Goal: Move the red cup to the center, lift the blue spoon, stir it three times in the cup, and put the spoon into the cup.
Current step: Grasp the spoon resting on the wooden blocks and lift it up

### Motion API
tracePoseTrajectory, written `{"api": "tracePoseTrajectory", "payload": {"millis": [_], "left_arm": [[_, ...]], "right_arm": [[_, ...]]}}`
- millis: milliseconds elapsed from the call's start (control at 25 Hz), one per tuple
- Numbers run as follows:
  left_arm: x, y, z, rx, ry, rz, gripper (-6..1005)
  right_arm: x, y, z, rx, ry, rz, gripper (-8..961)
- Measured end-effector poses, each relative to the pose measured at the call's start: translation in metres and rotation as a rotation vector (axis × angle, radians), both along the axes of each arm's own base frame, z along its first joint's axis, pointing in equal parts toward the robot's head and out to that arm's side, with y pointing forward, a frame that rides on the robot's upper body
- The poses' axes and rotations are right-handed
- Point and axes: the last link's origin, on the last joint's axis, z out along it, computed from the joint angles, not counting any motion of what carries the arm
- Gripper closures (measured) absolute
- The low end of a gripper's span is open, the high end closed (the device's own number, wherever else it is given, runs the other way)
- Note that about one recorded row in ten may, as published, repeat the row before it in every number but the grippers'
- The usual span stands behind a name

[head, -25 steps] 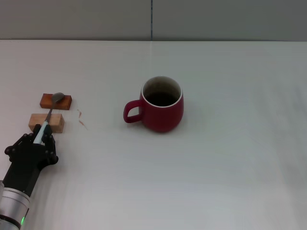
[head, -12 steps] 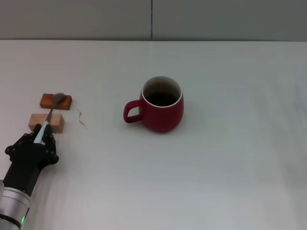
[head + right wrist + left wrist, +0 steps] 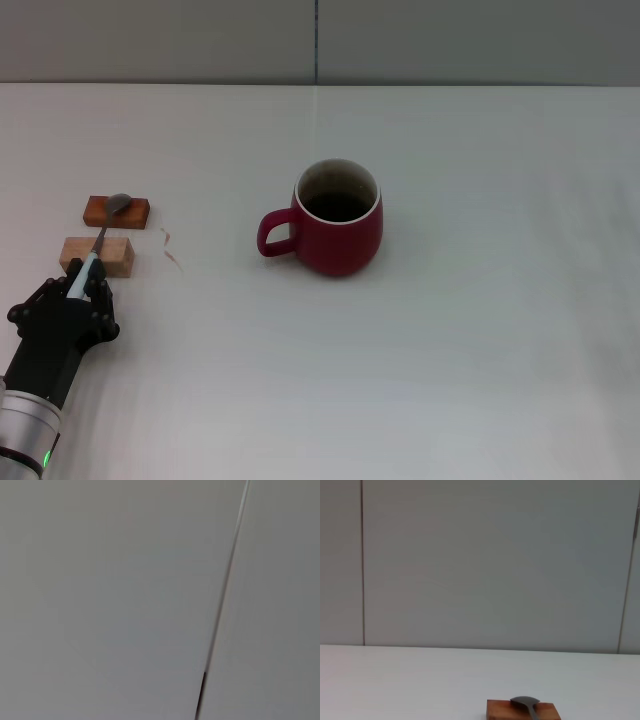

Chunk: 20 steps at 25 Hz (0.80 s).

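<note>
White tabletop (image 3: pixel 480 350), grey wall behind. Far left: left gripper (image 3: pixel 88 288) clenched on blue spoon (image 3: pixel 97 255) handle end; spoon bridges two wooden blocks (image 3: pixel 97 256), prob. propped for easy pickup. Red cup (image 3: pixel 338 217) sits approx. center, handle facing left. Right gripper not in view.

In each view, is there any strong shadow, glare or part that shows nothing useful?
Head view: even soft light, only a faint shadow under the red cup; the left gripper holds the blue spoon. Left wrist view: mostly wall; spoon bowl on a wooden block at the edge. Right wrist view: only grey wall with a seam.
</note>
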Motion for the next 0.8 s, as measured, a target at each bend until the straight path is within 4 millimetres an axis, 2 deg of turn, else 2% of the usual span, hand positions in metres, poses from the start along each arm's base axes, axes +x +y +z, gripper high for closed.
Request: {"api": "tracePoseTrajectory", "payload": {"millis": [800], "left_arm": [[0.0017,0.0035,0.0052,0.013,-0.035,-0.034,823]], "right_arm": [[0.0015,-0.0016,-0.0007,-0.001,0.001,-0.006,231]]}}
